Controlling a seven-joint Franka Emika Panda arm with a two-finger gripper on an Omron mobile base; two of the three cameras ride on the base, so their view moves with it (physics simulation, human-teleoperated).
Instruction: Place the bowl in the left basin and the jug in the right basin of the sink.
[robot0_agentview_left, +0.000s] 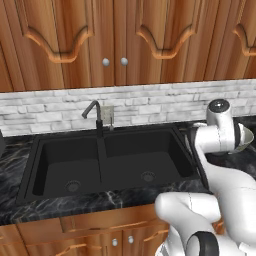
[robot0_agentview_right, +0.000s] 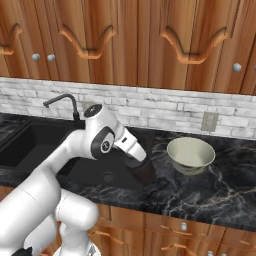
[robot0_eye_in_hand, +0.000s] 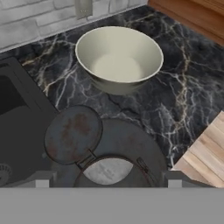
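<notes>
Reaching down to the right of the sink (robot0_agentview_left: 107, 160), the white arm brings its pincer (robot0_eye_in_hand: 109, 177) over the jug (robot0_eye_in_hand: 109, 148), which stands on the dark marble table (robot0_agentview_right: 220, 190) just beside the sink's right edge. The hand view looks down on the jug's rusty round lid, and the two finger tips stand wide, one at each side of the jug's body; whether they touch it cannot be told. In the right base view the jug (robot0_agentview_right: 145, 172) shows as a dark brown cylinder under the end of the arm, at the table's front part.

The bowl (robot0_agentview_right: 190, 154) sits upright on the table, a little further right and back from the jug, apart from it, near the grey brick wall. Its rim is cream, its inside greyish.

The left basin (robot0_agentview_left: 67, 165) and the right basin (robot0_agentview_left: 142, 157) lie black under the curved faucet (robot0_agentview_left: 94, 116).
</notes>
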